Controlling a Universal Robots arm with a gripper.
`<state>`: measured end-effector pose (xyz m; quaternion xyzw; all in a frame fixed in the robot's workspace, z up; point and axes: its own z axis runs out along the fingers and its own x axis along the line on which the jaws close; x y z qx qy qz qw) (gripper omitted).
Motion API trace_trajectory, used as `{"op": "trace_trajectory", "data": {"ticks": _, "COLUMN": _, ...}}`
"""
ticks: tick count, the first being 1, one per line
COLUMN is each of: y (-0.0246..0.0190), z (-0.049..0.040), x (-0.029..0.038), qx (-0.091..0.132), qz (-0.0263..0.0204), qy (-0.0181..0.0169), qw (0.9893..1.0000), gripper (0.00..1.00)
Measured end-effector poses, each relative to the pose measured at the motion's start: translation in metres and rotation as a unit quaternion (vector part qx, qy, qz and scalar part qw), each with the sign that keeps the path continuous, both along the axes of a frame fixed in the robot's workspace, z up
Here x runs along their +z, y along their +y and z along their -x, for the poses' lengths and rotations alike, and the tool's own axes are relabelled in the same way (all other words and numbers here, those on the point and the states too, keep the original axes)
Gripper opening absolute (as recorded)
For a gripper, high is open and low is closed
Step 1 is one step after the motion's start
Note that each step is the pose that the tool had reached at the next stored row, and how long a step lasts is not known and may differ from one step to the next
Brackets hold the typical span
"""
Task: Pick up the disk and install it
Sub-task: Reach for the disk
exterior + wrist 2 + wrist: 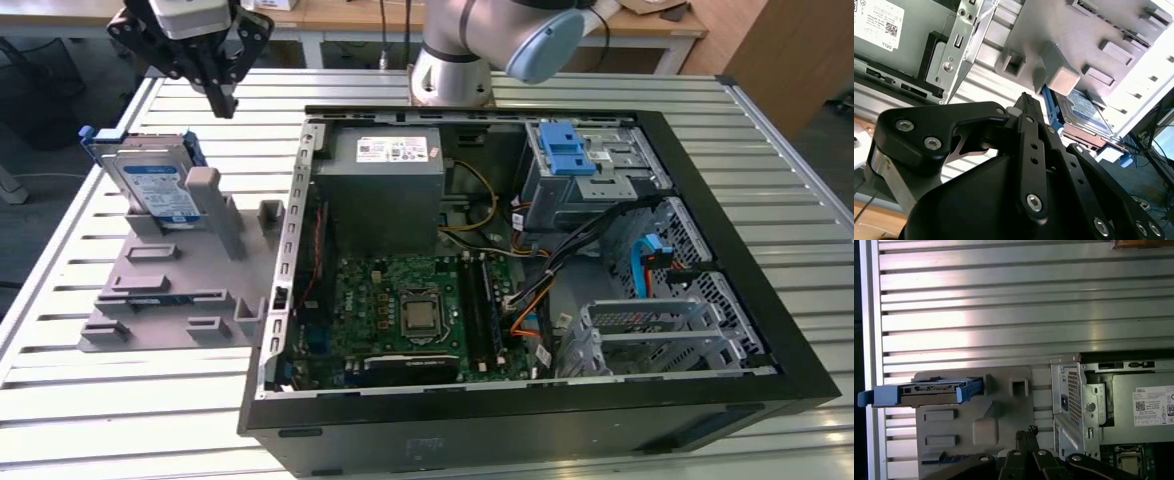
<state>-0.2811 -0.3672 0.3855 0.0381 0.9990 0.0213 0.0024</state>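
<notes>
The disk (151, 185) is flat silver metal with a white-and-blue label and blue plastic rails. It stands on edge in a matte grey moulded holder (174, 285) on the ribbed aluminium tabletop (120, 400), beside the open black computer case (534, 420). The gripper (222, 100) hangs above the tabletop near the disk, not touching it — its black fingers (1029, 135) pressed together on nothing. In the exterior view a holder post hides part of the label; the first wrist view shows the disk's thin edge instead — label unseen.
</notes>
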Motion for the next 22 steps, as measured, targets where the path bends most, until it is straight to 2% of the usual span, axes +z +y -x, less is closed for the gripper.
{"op": "trace_trajectory", "data": {"ticks": 7, "y": 0.0081, "z": 0.0139, "x": -0.0003, "qx": 0.000, "qz": 0.0000, "qy": 0.0000, "qw": 1.0000, "gripper": 0.11}}
{"op": "trace_trajectory", "data": {"ticks": 11, "y": 0.0115, "z": 0.0251, "x": -0.0006, "qx": 0.000, "qz": 0.0000, "qy": 0.0000, "qw": 1.0000, "gripper": 0.11}}
{"op": "trace_trajectory", "data": {"ticks": 16, "y": 0.0128, "z": 0.0320, "x": -0.0009, "qx": 0.000, "qz": 0.0000, "qy": 0.0000, "qw": 1.0000, "gripper": 0.11}}
{"op": "trace_trajectory", "data": {"ticks": 22, "y": 0.0128, "z": 0.0327, "x": -0.0009, "qx": 0.000, "qz": 0.0000, "qy": 0.0001, "qw": 1.0000, "gripper": 0.11}}
